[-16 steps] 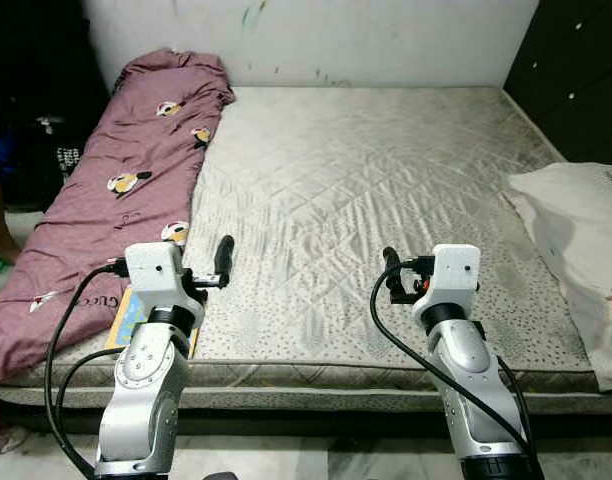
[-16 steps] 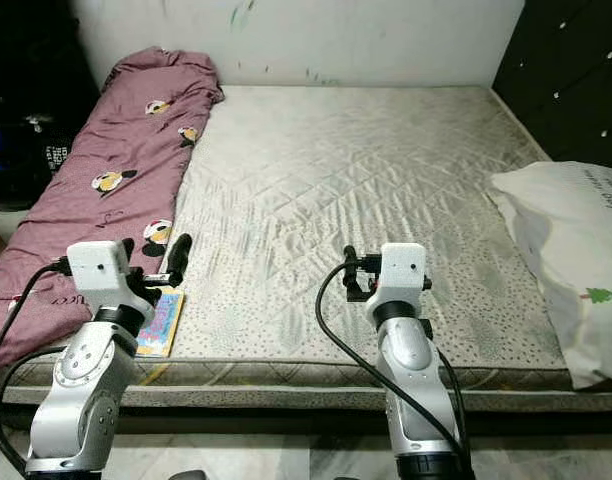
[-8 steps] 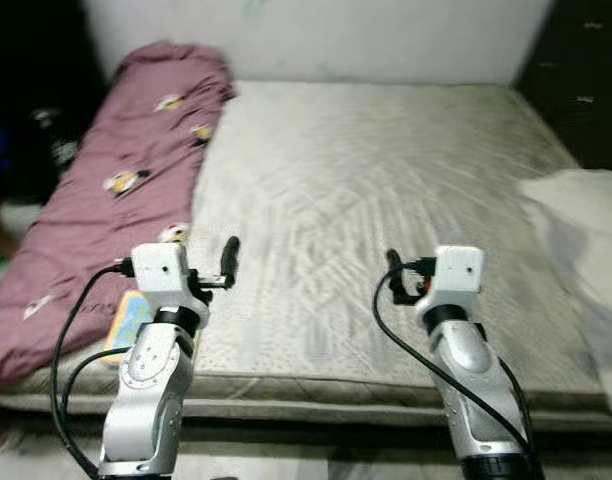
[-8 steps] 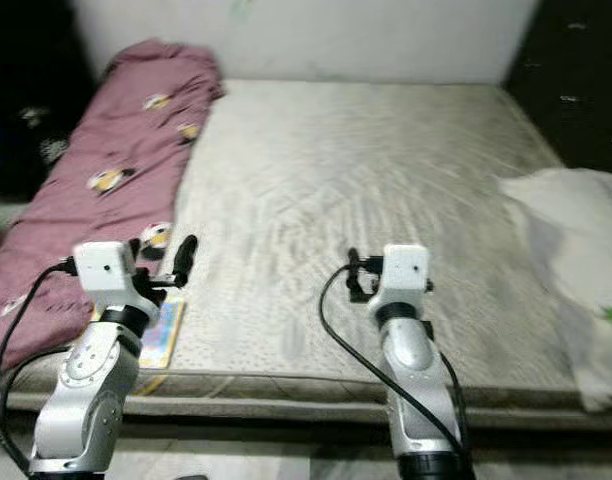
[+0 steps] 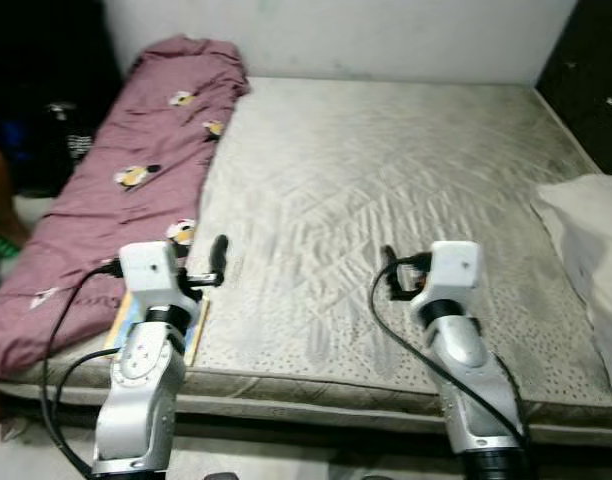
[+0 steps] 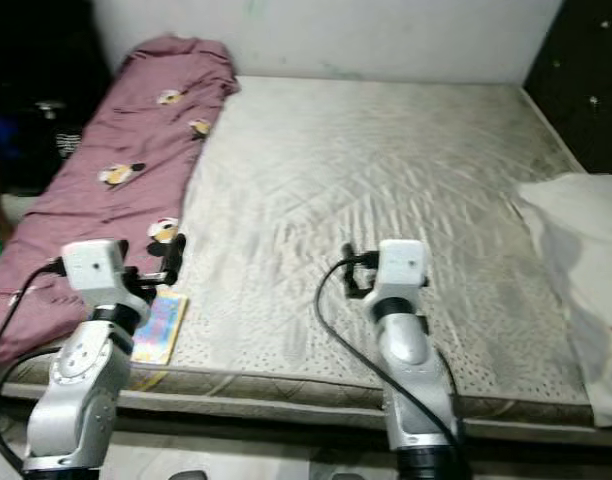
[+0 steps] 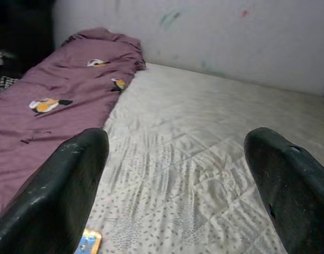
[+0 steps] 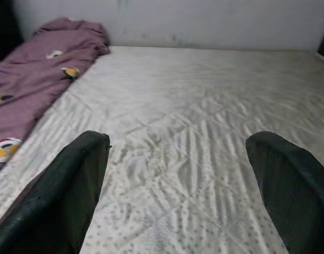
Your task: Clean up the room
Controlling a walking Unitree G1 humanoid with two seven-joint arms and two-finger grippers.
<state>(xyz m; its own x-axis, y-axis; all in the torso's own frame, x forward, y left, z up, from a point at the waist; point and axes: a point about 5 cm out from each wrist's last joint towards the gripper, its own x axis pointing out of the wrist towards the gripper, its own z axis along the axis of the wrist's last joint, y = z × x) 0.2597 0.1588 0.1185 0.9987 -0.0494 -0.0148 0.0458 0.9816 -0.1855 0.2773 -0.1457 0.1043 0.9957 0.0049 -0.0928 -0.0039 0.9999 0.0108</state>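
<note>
A maroon blanket (image 5: 136, 180) with cartoon prints lies crumpled along the left side of the bare quilted mattress (image 5: 386, 170). A colourful book (image 6: 158, 325) rests on the mattress's near left edge, beside the blanket and partly behind my left arm. A white pillow (image 6: 576, 250) hangs over the right edge. My left gripper (image 5: 218, 258) hovers open above the near left of the mattress, just right of the book. My right gripper (image 5: 389, 272) hovers open over the near middle. The left wrist view shows the left gripper's wide-spread fingers (image 7: 72, 180) with nothing between them.
A white wall (image 5: 386, 35) closes off the bed's far end. A dark padded cabinet (image 5: 601, 75) stands at the right. Dark clutter, including a black bag (image 5: 71, 140), sits on the floor left of the bed. The mattress's front edge (image 5: 316, 400) is right below my arms.
The whole picture has shifted as the camera moved, with blur half a second ago. Both arms have shifted a little sideways, and nothing on the bed has moved.
</note>
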